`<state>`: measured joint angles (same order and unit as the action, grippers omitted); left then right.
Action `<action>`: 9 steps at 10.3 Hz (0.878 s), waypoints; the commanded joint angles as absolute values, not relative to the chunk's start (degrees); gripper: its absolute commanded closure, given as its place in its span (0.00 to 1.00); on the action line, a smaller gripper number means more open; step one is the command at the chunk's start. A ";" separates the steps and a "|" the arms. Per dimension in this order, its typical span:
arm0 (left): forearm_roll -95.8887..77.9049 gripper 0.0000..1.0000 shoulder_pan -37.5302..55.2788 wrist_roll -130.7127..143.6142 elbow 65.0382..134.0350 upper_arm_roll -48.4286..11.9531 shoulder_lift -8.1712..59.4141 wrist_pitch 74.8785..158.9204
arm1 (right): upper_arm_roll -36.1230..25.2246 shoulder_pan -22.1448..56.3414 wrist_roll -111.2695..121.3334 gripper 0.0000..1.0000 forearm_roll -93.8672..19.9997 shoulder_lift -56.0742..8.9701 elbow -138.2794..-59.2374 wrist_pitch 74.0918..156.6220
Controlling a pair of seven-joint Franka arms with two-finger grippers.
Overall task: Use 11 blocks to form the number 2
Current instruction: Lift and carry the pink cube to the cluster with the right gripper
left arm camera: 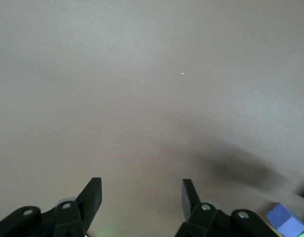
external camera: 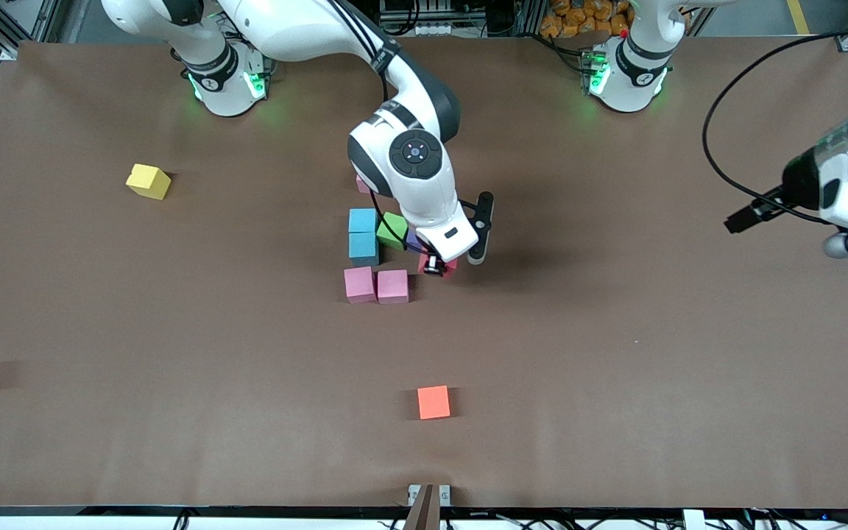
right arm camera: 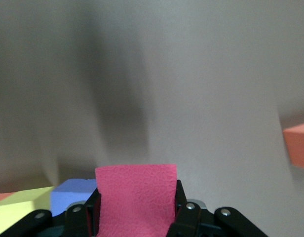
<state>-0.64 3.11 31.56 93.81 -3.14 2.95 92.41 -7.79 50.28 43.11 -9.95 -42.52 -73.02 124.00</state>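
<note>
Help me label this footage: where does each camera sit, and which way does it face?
Front view: high across the table, facing both bases; shows both arms, the right gripper at the block cluster, the left gripper moving at its own end.
Left wrist view: on the left wrist, looking down at bare table; its open fingers show, and a purple block.
Right wrist view: on the right wrist; its fingers clamp a pink block.
Shared: the orange block appears in the front and right wrist views.
</note>
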 commanded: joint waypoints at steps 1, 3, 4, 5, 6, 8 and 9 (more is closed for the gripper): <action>-0.18 0.26 2.64 30.68 93.34 -4.57 1.50 90.26 | -4.68 47.39 52.69 1.00 -10.72 -41.92 -80.58 133.91; 0.44 0.26 2.64 28.58 93.34 -5.88 1.23 90.26 | -3.17 46.85 54.22 1.00 -11.94 -42.97 -81.03 134.56; 1.83 0.26 2.55 27.00 93.51 -6.24 0.97 90.18 | -1.68 46.15 54.32 1.00 -12.91 -43.67 -81.21 134.91; 3.93 0.26 2.55 23.50 93.86 -6.85 0.62 89.48 | -0.02 44.84 54.84 1.00 -12.83 -44.29 -82.26 137.78; 6.39 0.26 2.37 20.07 94.13 -7.12 0.53 88.95 | 1.83 43.17 57.45 1.00 -13.01 -44.56 -84.27 142.51; 6.50 0.26 2.02 16.88 94.83 -7.12 -0.52 88.95 | 5.17 39.83 58.54 1.00 -13.09 -44.74 -86.57 145.20; 5.55 0.26 1.76 16.44 94.92 -6.95 -1.31 89.03 | 5.71 38.60 58.54 1.00 -15.01 -44.74 -86.83 144.76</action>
<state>5.28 2.66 18.22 93.58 -6.39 1.22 89.64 3.49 41.07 56.74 -12.83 -45.65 -85.53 144.44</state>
